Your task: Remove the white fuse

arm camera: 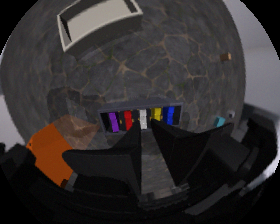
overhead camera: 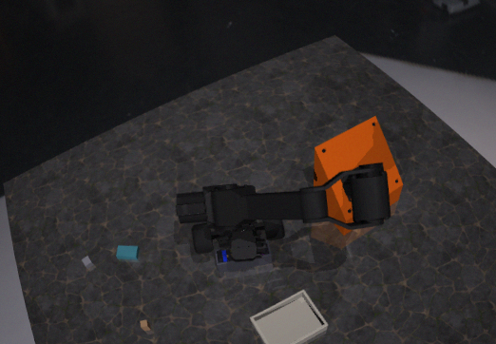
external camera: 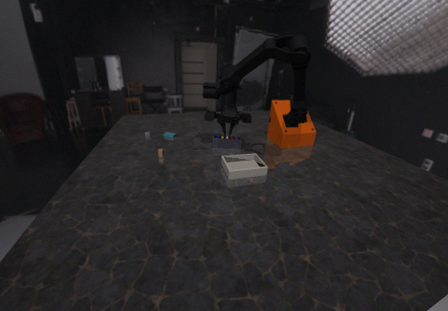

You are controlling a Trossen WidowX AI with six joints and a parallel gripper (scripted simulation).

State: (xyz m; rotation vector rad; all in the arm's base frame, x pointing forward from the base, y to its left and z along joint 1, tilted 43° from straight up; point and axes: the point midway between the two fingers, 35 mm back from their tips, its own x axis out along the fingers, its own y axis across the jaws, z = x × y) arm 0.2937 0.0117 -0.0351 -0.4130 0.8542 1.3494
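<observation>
Wrist view – gripper (arm camera: 145,137) poised above white fuse (arm camera: 144,119) in block (arm camera: 141,120), jaws narrowly parted, gripping nothing – pre-set to straddle it

Dim domestic-type room w/ robot bench. Evidence: stone-pattern tabletop (external camera: 240,240) carrying arm on orange base (external camera: 291,125); bkgd shows panelled door (external camera: 198,75), wooden chairs (external camera: 134,96), red armchair (external camera: 19,118), wall sockets (external camera: 433,137), bright meshed window (external camera: 382,19) upper right.
</observation>
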